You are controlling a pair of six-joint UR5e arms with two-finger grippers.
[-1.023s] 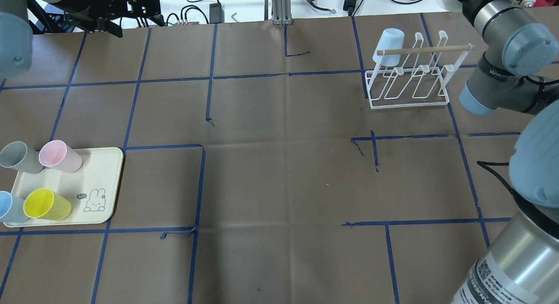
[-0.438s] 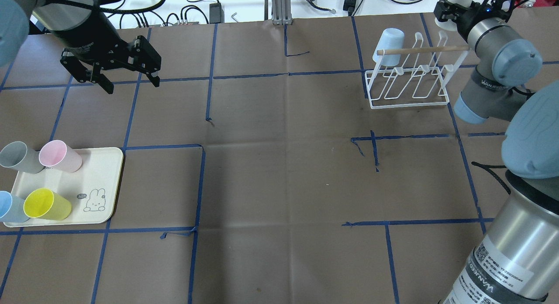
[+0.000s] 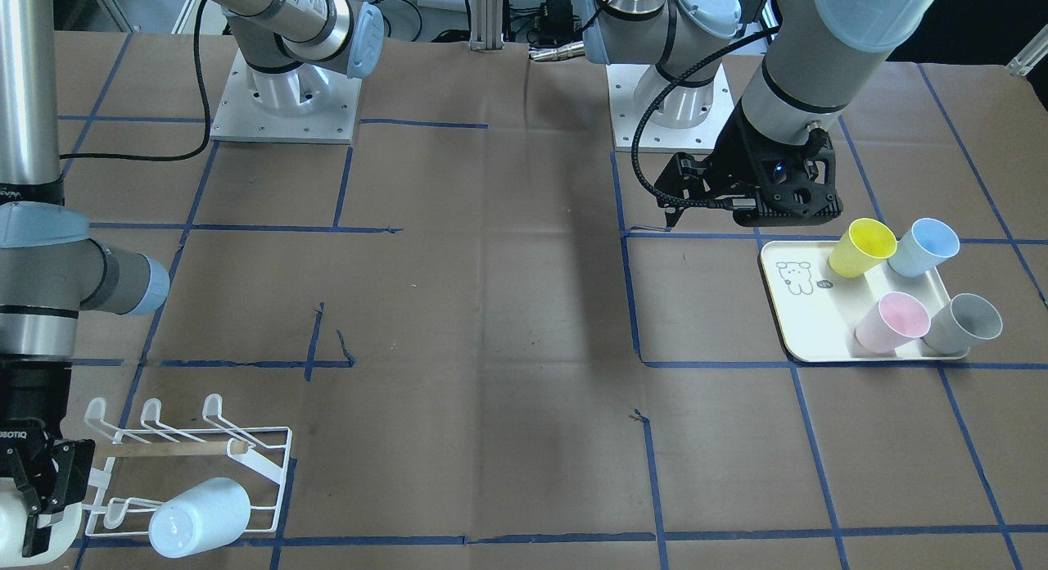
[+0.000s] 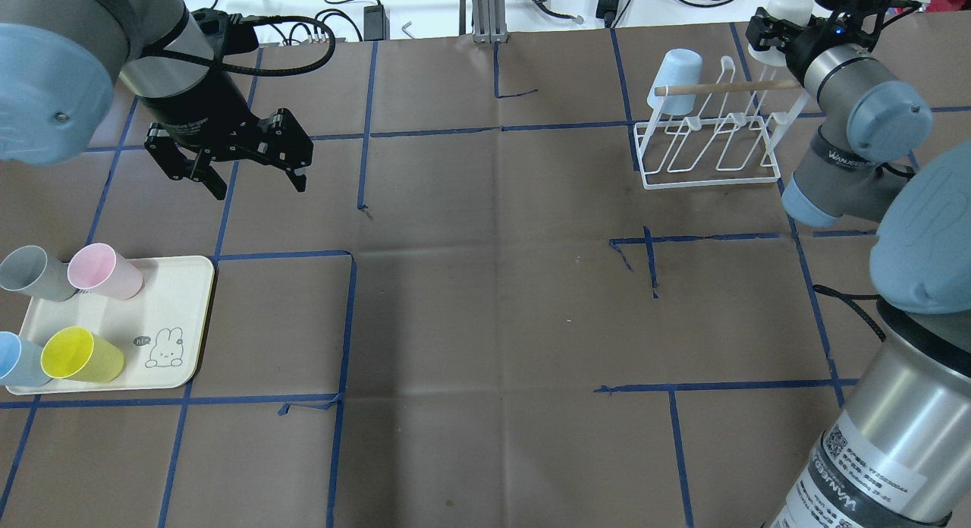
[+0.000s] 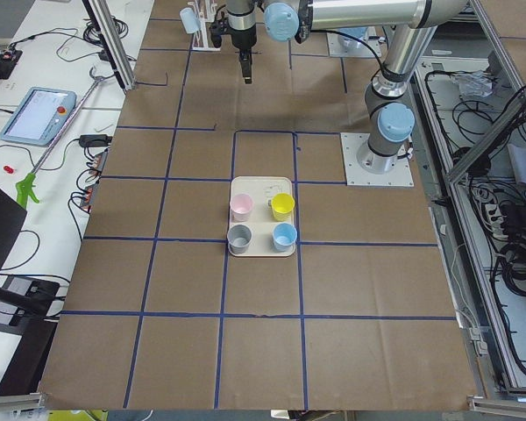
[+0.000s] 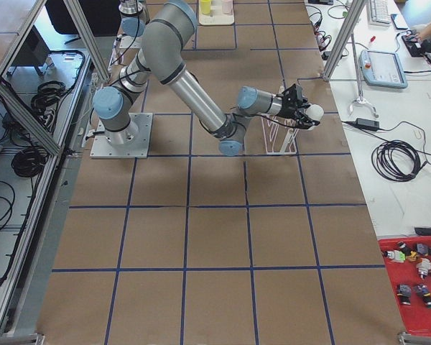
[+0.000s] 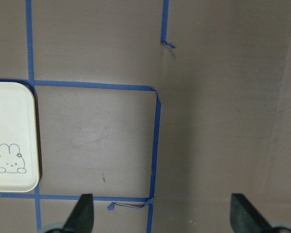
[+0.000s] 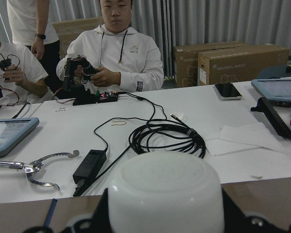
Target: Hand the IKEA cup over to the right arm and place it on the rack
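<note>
At the near left of the counter (image 4: 485,300) we find the cream tray (image 4: 186,308). It carries a grey cup (image 4: 30,272), a pink cup (image 4: 102,270), a blue cup (image 4: 15,359) and a yellow cup (image 4: 80,355), all standing mouth up.

Just right of it and farther off hangs the left tool (image 4: 259,187). Its jaws are spread wide with nothing between them, and its wrist view shows only bare counter and a tray corner below.

Far right stands the rack (image 4: 713,180), with a light-blue cup (image 4: 675,77) capped over its far-left prong.

Right again, the right arm (image 4: 857,133) reaches to the rack's far-right corner. There the right tool (image 4: 775,29) grips the white cup (image 4: 790,4). In its wrist view the cup's closed base points up and its mouth down, so the long axis is vertical.

We judge the hand-over finished for this cup. The right arm is at the rack and the left tool is well apart from it. The coming move turns on the free end prong (image 4: 768,58), which lies just left of the cup and a little nearer. The prong leans, so the mouth must meet that tilt. We cannot tell how high the cup sits above the prong.
</note>
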